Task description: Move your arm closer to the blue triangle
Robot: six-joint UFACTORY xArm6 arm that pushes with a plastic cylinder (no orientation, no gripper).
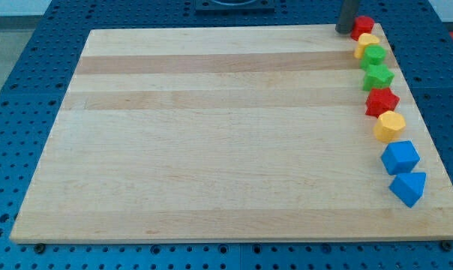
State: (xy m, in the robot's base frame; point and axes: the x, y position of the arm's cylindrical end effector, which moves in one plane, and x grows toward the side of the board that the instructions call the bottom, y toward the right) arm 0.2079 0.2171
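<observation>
The blue triangle (409,187) lies at the bottom of a column of blocks along the board's right edge. Above it sits a blue cube (400,157). My tip (343,31) stands at the view's top right, just left of a red block (363,25) at the top of the column. The tip is far from the blue triangle, with the whole column between them.
The column between holds a yellow block (367,43), a green block (373,55), a green star (378,76), a red star (382,101) and a yellow hexagon (390,125). The wooden board (211,135) lies on a blue perforated table (16,82).
</observation>
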